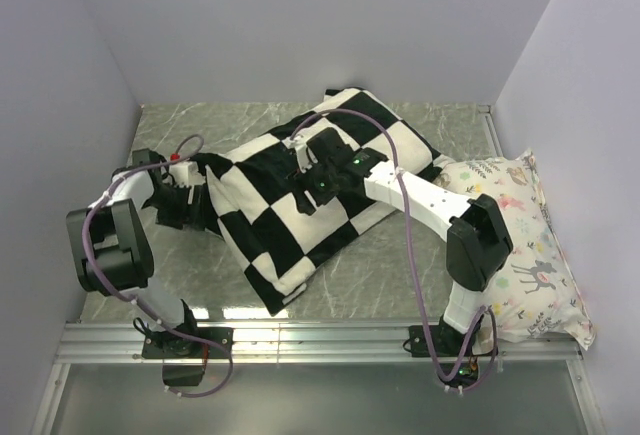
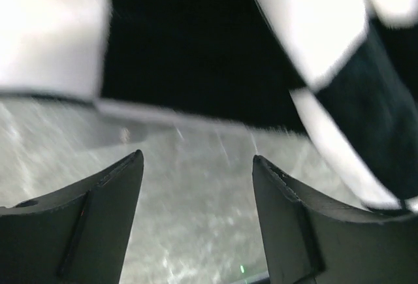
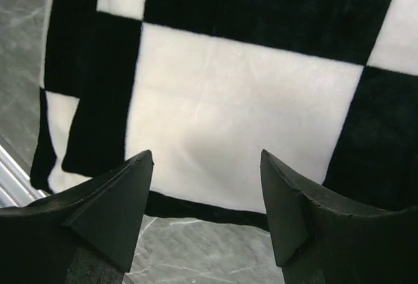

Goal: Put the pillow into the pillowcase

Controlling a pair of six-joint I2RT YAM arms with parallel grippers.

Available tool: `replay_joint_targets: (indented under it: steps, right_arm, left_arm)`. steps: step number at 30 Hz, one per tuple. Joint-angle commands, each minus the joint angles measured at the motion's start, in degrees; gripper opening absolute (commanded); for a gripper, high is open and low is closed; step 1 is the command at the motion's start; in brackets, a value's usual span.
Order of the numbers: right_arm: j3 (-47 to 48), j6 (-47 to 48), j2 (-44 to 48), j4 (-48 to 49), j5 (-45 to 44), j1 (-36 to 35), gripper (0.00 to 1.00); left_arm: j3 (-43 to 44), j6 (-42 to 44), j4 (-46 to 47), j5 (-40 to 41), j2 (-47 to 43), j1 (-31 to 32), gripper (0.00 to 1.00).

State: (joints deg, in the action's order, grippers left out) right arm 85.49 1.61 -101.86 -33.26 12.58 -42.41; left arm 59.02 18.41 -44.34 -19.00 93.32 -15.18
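The black and white checkerboard pillowcase (image 1: 270, 230) lies slanted across the middle of the table, bulging at its far end. The plain white pillow with the yellow band does not show in any view. My left gripper (image 1: 203, 203) is at the pillowcase's left edge, low over the table. In the left wrist view the gripper (image 2: 198, 158) is open and empty, with the pillowcase (image 2: 196, 49) just ahead, blurred. My right gripper (image 1: 312, 195) hovers over the pillowcase's middle. In the right wrist view it (image 3: 207, 155) is open and empty above a white square of the pillowcase (image 3: 241, 101) near its hem.
A white pillow printed with deer and plants (image 1: 525, 245) lies at the right edge against the wall. The grey marbled table (image 1: 385, 265) ends at a metal rail (image 1: 320, 340) in front. Walls close in the left, back and right.
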Motion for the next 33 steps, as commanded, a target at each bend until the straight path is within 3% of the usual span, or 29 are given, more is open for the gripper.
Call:
replay_joint_targets:
  steps: [1, 7, 10, 11, 12, 13, 19, 22, 25, 26, 29, 33]
  right_arm:
    - [1.4, 0.3, -1.9, -0.5, -7.1, -0.1, 0.74]
    - [3.7, 0.1, -7.6, -2.5, -11.1, 0.0, 0.74]
    - [5.6, 0.3, -9.1, -4.1, -12.3, 0.5, 0.74]
    - [6.1, 0.5, -9.4, -4.5, -12.5, 1.1, 0.74]
    - [7.0, 0.6, -10.0, -5.5, -12.5, 1.5, 0.74]
    - [7.3, 0.7, -10.4, -5.9, -12.5, 1.7, 0.74]
    - [8.4, 1.9, -13.4, -7.6, -15.4, 4.3, 0.73]
    - [7.6, 2.2, -12.4, -6.7, -15.1, 4.5, 0.72]
    - [8.7, 1.0, -10.2, -6.9, -11.5, 4.4, 0.72]
    - [9.2, 0.3, -9.4, -6.8, -10.1, 4.2, 0.72]
    - [11.7, -1.3, -5.5, -5.3, -7.7, 2.3, 0.72]
    - [15.0, -0.7, -2.2, -4.1, -11.4, -4.2, 0.71]
  left_arm:
    - [4.2, -4.7, 7.4, 2.5, 3.1, 1.6, 0.73]
    - [6.1, -7.5, 13.0, 11.0, 10.0, 6.6, 0.68]
    - [8.6, -5.0, 8.1, 12.4, 13.4, 6.2, 0.33]
    - [8.9, -3.6, 6.8, 13.1, 13.4, 5.7, 0.14]
    - [9.0, -2.1, 3.9, 14.4, 12.5, 5.2, 0.03]
    - [9.0, -0.3, 2.4, 15.7, 11.7, 3.6, 0.01]
    - [15.1, 20.4, -6.6, 27.6, 8.7, -7.7, 0.00]
    - [21.0, 24.3, -8.0, 30.3, 10.9, -10.5, 0.00]
    - [28.1, 24.7, -13.7, 22.6, 12.2, -10.0, 0.29]
    - [29.0, 24.3, -16.7, 20.0, 12.2, -9.8, 0.45]
    - [30.0, 22.6, -18.6, 9.5, 10.2, -9.2, 0.60]
    - [28.1, 17.8, -17.7, -5.5, 4.2, -9.7, 0.61]
